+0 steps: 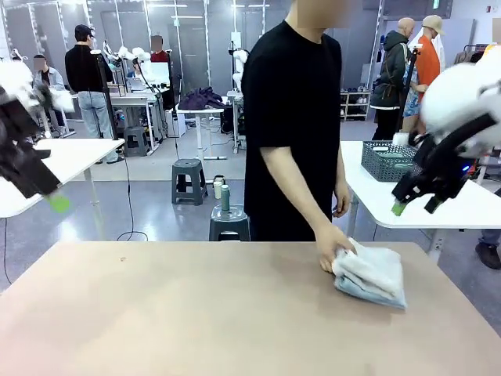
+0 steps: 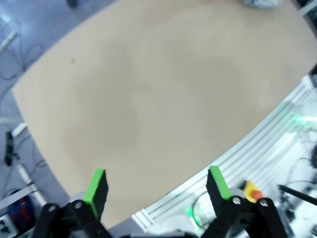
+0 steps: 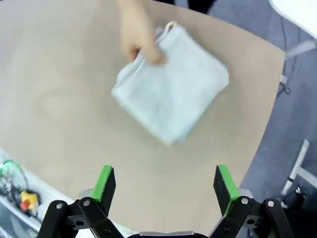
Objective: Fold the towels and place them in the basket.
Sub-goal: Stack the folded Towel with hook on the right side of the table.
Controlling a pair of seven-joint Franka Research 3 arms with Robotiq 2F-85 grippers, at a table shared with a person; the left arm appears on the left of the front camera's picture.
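The setting is presenting itself as a robotics laboratory or open research hall. A wide tan matte table [image 1: 196, 313] is occupying the foreground, and identical white rectangular tables [image 1: 66, 160] are standing on a polished grey floor [image 1: 156, 211] behind it. Several people are working at further stations along the far wall, where grey panelled partitions [image 1: 196, 39] are lining the room. Small dark grey plastic stools [image 1: 189, 180] are sitting between the tables. Black cables [image 1: 129, 204] are trailing across the floor. An aluminium profile frame [image 2: 257, 148] carrying a red and yellow emergency-stop button [image 2: 251, 190] is edging the table in the left wrist view.
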